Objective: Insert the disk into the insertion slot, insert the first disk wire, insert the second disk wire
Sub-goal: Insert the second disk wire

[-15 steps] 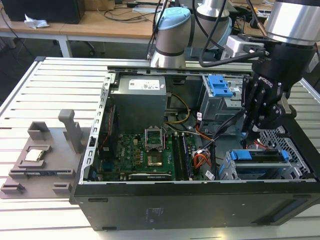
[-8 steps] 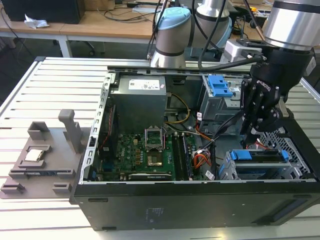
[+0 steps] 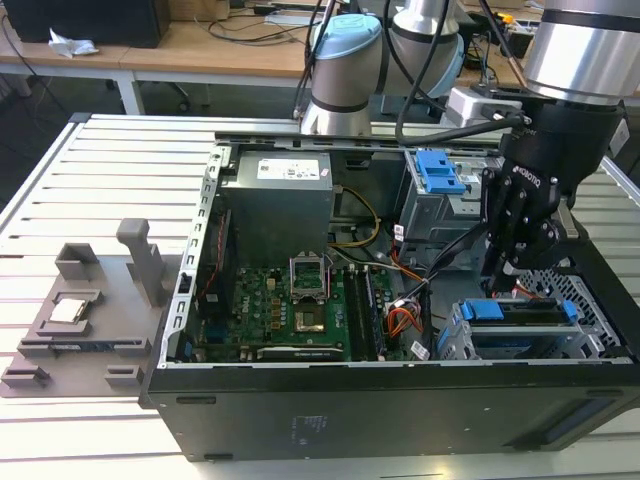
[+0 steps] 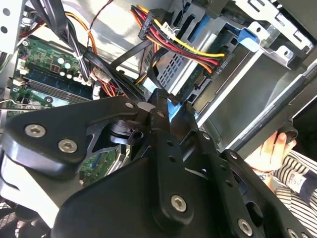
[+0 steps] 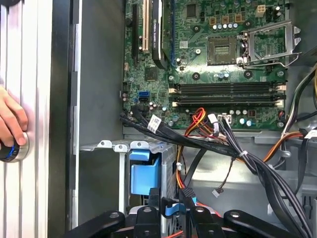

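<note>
In the exterior view the disk point(image 3: 522, 317) lies inside the insertion slot point(image 3: 450, 340), a grey perforated cage at the case's front right corner. Its blue carrier tabs point(image 3: 485, 310) stick out at both ends. My black gripper point(image 3: 503, 272) hangs just above the cage's inner end. In the first wrist view its fingers point(image 5: 150, 214) stand on either side of a blue disk wire point(image 5: 171, 206), next to the blue carrier tab point(image 5: 144, 176). In the second wrist view a bundle of red, yellow and black wires point(image 4: 198, 52) ends in a black plug at the disk's end, past the gripper point(image 4: 161, 101).
A solid grey bay with a blue latch plate point(image 3: 440, 170) stands behind the cage. Black cable bundles point(image 5: 237, 153) cross between motherboard point(image 5: 223, 74) and cage. A person's hand point(image 5: 11, 121) rests on a silver knob outside the case wall. A grey fixture plate point(image 3: 90, 320) lies on the table.
</note>
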You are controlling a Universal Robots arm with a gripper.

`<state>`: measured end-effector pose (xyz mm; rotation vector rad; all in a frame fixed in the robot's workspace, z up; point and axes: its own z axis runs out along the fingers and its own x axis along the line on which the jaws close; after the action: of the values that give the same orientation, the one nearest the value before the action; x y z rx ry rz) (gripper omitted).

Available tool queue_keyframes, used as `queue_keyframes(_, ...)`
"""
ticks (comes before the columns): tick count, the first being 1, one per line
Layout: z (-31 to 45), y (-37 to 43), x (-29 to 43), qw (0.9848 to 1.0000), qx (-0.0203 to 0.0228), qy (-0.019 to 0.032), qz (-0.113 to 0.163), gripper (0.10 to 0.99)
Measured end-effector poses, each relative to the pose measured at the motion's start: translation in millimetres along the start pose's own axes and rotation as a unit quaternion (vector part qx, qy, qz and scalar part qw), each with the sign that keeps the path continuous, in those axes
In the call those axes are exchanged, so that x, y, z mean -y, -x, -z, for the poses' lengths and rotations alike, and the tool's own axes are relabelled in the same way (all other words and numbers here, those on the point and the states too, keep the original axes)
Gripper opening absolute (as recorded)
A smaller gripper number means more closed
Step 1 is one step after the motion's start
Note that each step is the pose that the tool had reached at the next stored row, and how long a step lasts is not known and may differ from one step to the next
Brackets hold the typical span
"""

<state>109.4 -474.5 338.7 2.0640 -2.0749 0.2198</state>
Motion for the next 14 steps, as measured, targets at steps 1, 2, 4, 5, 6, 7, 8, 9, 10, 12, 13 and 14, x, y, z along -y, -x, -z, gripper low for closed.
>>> queue_keyframes(1, 0.1, -0.1, 0.0, 1.0, -0.0004, 0.0, 0.0, 0.302)
queue_keyframes(2, 0.0, -0.1, 0.0, 1.0, -0.0005, 0.0, 0.0, 0.302)
queue_keyframes(4, -0.1, 0.0, 0.0, 1.0, -0.0004, 0.0, 0.0, 0.302)
queue_keyframes(5, 0.0, 0.0, 0.0, 1.0, -0.0005, 0.0, 0.0, 0.302)
queue_keyframes(6, -0.1, 0.0, 0.0, 1.0, -0.0005, 0.0, 0.0, 0.22)
queue_keyframes(7, -0.1, 0.0, 0.0, 1.0, -0.0006, 0.0, 0.0, 0.22)
queue_keyframes(8, -0.1, 0.0, 0.0, 1.0, -0.0006, 0.0, 0.0, 0.157)
queue_keyframes(9, -0.1, 0.0, 0.0, 1.0, -0.0007, 0.0, 0.0, 0.149)
queue_keyframes(10, -0.1, 0.0, 0.0, 1.0, -0.0007, 0.0, 0.0, 0.149)
queue_keyframes(12, -0.1, 0.0, 0.0, 1.0, -0.0009, 0.0, 0.0, 0.149)
queue_keyframes(13, 0.5, -0.1, 0.0, 1.0, -0.0009, 0.0, 0.0, 0.149)
queue_keyframes(14, 3.8, -1.0, -0.2, 1.0, -0.0008, 0.0, 0.0, 0.149)
